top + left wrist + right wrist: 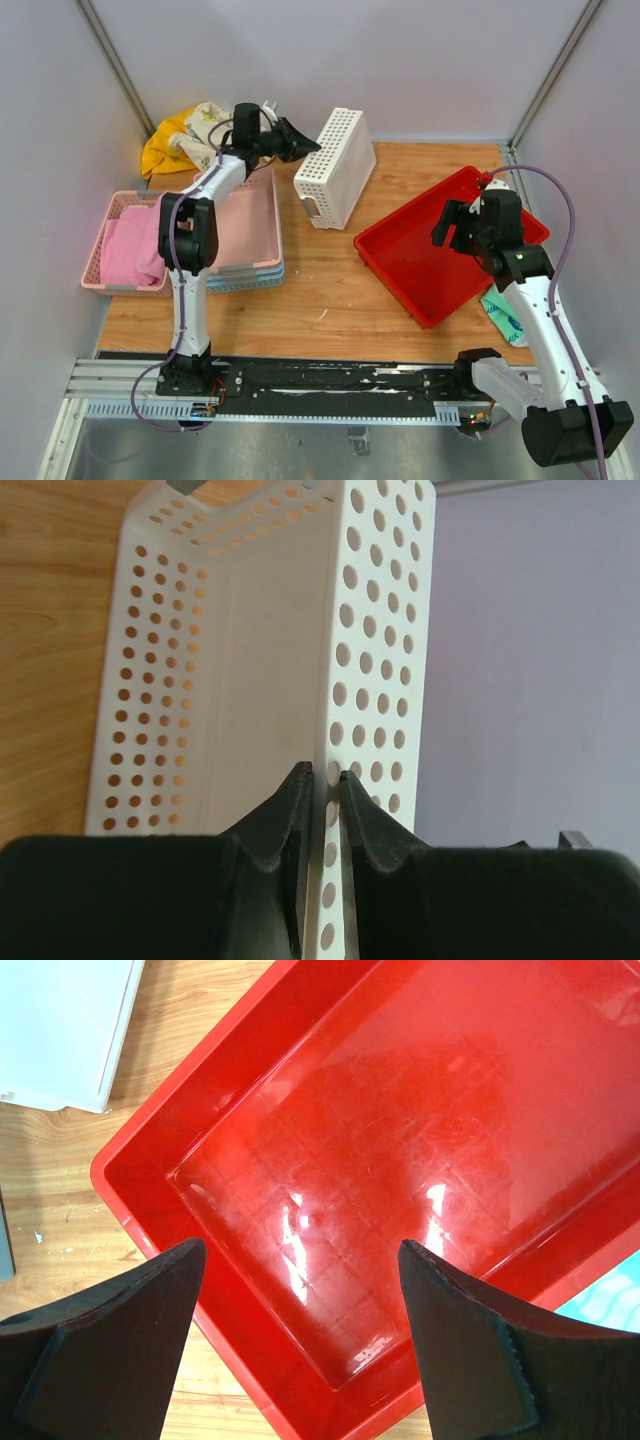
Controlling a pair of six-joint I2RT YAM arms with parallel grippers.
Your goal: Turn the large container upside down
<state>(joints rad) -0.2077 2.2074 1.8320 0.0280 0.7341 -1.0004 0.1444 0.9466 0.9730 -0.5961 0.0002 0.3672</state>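
Though part of it is hidden behind the right arm, the bin (420, 255) can be seen lying open side up on the right half of the bench (330, 290), set at a slant to the bench's edges. In the right wrist view the bin (400, 1160) is empty and glossy, and the frame cuts off its far end. The right gripper (462, 232) hangs over the bin's right part with its jaws wide apart and nothing between them (300, 1260); whether it touches the bin I cannot tell.

A teal item (500, 315) shows beside the bin's near right side, mostly covered by the arm. A white basket (336, 168) stands on its side towards the back, just left of the bin and apart from it. The left gripper (295, 143) is clamped on one perforated wall of that basket (230, 660), a finger on each face (322, 780), seemingly in contact.

At the left, a pink basket (100, 245) holding a pink cloth (135, 255) stands beside an empty one that sits in a blue basket (250, 280), of which only an edge shows. A yellow cloth (165, 145) lies in the back left corner.
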